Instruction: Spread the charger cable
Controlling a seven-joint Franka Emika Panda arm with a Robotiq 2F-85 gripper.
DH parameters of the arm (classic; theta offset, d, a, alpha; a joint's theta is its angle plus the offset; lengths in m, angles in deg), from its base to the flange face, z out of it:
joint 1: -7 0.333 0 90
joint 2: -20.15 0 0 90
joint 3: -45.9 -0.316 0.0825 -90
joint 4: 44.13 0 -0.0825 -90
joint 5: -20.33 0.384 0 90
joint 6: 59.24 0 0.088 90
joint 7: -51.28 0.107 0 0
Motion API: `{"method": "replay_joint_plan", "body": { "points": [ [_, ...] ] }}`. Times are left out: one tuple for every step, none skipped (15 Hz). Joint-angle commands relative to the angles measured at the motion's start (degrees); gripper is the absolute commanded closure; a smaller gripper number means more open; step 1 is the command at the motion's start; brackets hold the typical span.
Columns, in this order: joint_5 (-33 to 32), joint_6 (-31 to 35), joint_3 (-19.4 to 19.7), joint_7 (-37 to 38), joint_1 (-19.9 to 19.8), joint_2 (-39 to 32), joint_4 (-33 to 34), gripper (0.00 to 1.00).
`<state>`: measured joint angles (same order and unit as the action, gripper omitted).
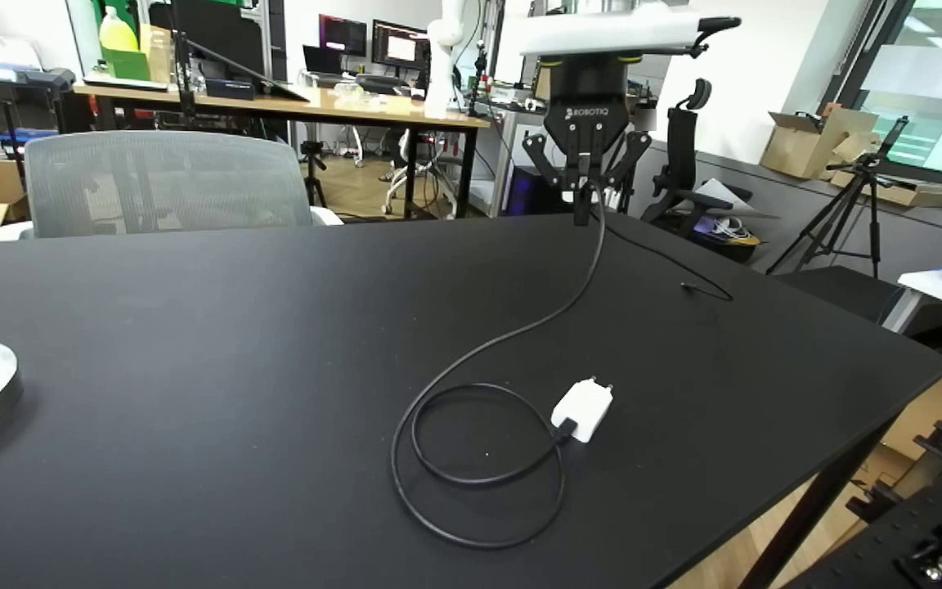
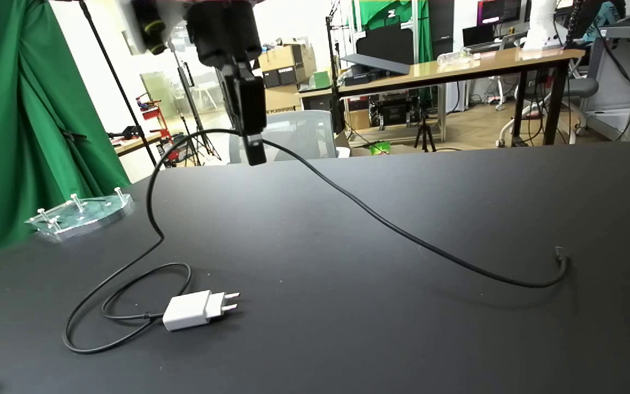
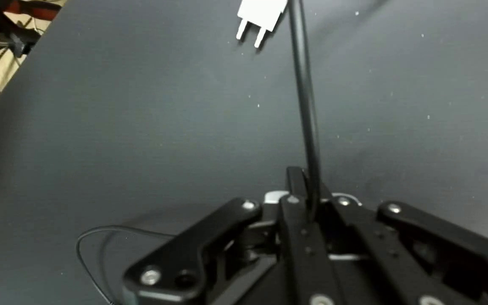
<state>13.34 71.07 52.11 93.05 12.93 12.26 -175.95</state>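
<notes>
the black charger cable (image 2: 375,215), raised midway, loops beside its white plug (image 2: 188,310), far tip (image 2: 561,256) seemingly hooked.

On the table (image 1: 193,368), in an exterior view, the plug block (image 1: 582,409) lies right of the loops of the charger cable (image 1: 520,330) — the gripper (image 1: 582,211) behind them, a chair (image 1: 168,184) past the far edge at left.

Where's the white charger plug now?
In an exterior view, right of centre, the white plug lies on the table, just right of the cable loops.
</notes>
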Motion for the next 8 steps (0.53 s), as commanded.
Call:
{"method": "replay_joint_plan", "body": {
  "points": [
    [-2.65,-3.69,-3.13,-7.78,-0.77,7.7,-5.43,0.99],
    [-2.83,-4.42,-3.98,-10.21,-0.8,8.83,-6.26,0.99],
    [-2.88,-4.9,-4.79,-12.7,-0.81,9.58,-6.93,0.99],
    [-3.07,-5.31,-5.52,-15.23,-0.83,10.16,-7.5,0.99],
    [-3.13,-5.56,-6.24,-17.78,-0.8,10.58,-8.12,0.99],
    [-3.29,-5.63,-6.87,-20.3,-0.79,10.92,-8.71,0.99],
    [-3.39,-5.55,-7.43,-22.92,-0.75,11.18,-9.4,0.99],
    [-3.71,-5.6,-7.89,-25.44,-0.73,11.41,-9.94,0.99]
  ]
}}
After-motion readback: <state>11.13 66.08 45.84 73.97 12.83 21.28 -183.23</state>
